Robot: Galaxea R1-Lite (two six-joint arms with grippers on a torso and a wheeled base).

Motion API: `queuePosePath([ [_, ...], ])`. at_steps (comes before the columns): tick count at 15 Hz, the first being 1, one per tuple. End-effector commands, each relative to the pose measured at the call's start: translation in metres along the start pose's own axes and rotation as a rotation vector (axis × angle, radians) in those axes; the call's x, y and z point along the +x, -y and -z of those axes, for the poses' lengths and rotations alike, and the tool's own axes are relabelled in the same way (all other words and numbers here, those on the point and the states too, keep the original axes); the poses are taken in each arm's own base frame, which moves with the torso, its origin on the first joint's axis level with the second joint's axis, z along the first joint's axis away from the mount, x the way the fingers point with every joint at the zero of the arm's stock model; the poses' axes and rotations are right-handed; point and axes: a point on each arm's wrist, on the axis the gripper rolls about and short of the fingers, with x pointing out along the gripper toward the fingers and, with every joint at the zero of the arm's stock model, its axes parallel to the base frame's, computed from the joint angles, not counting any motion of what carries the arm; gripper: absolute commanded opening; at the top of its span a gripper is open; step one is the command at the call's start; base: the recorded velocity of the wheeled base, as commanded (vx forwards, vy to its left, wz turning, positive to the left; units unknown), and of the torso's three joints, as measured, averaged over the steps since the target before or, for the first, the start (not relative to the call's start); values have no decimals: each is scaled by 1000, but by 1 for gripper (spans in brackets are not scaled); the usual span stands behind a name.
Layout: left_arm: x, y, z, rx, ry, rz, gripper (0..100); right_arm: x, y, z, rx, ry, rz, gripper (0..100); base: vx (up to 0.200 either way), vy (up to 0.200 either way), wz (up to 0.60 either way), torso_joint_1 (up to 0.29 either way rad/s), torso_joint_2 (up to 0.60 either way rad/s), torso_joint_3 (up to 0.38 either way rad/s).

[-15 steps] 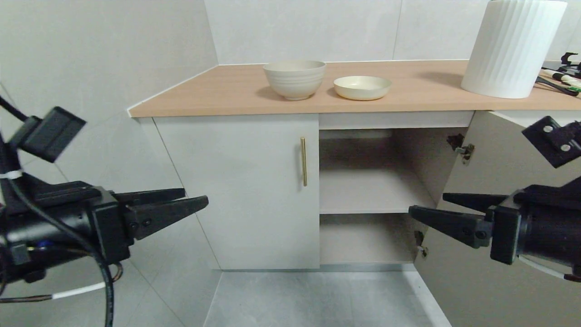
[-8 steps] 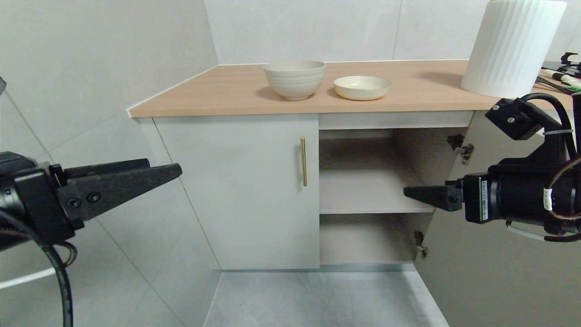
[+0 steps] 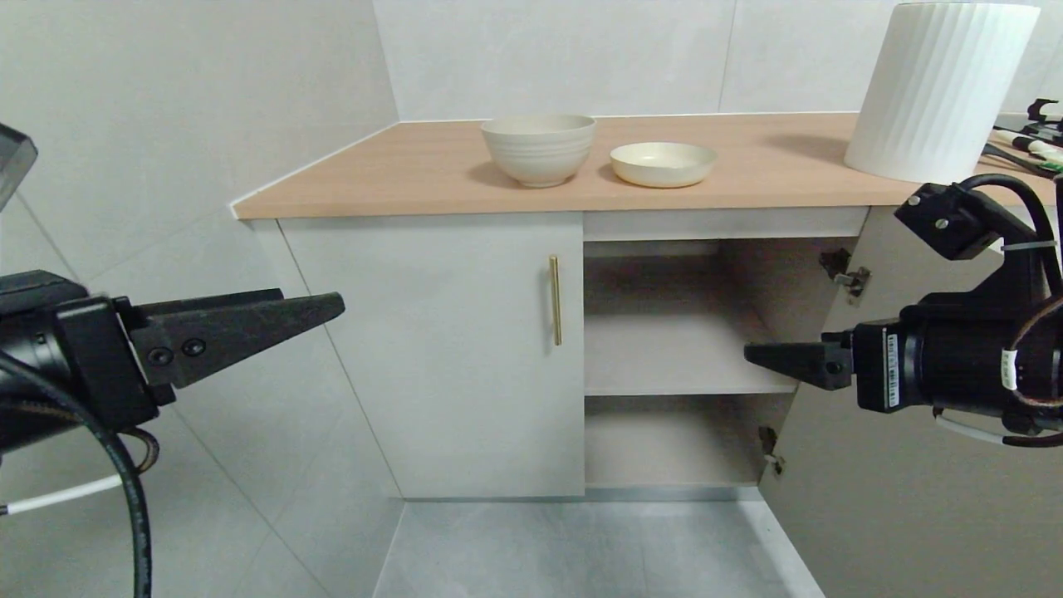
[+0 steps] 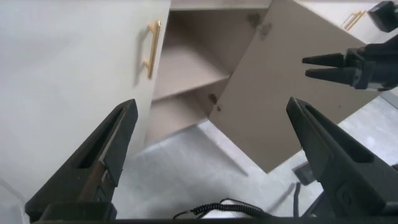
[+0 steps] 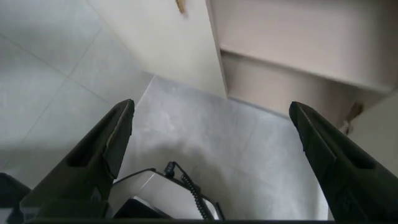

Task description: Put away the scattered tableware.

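Note:
A cream ribbed bowl point(image 3: 539, 148) and a shallow cream dish point(image 3: 663, 162) stand side by side on the wooden countertop point(image 3: 399, 178). Both grippers hang well below counter height, in front of the cabinet. My left gripper point(image 3: 311, 299) point(image 4: 211, 102) is at the left, before the wall, its fingers spread wide and empty. My right gripper point(image 3: 751, 355) point(image 5: 211, 104) is level with the open compartment's shelf point(image 3: 673, 353), also open and empty. The left wrist view shows the right gripper point(image 4: 308, 65) farther off.
The cabinet's right door point(image 3: 872, 432) stands swung open toward me beside my right arm. The left door with its gold handle point(image 3: 555, 299) is closed. A tall white ribbed cylinder point(image 3: 942, 87) and some utensils point(image 3: 1030, 141) occupy the counter's right end. Grey tiled floor point(image 3: 581, 548) lies below.
The left arm has risen and both have rolled so the fingers now show side-on. The left gripper drew back leftward; the right one stayed near shelf height. Bowl and dish are unmoved.

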Motion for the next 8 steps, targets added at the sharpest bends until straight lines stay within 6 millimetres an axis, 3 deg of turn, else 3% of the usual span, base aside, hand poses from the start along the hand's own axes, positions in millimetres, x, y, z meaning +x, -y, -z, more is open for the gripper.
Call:
queuePosePath([
  [1,2,-1,1,-4,-9,-3,100,-2,0,0,0,5,1,100,200,0,0,-7,-7,2],
  [8,2,-1,1,-4,-10,-1,100,-2,1,3,-2,-4,3,100,200,0,0,4,2,1],
])
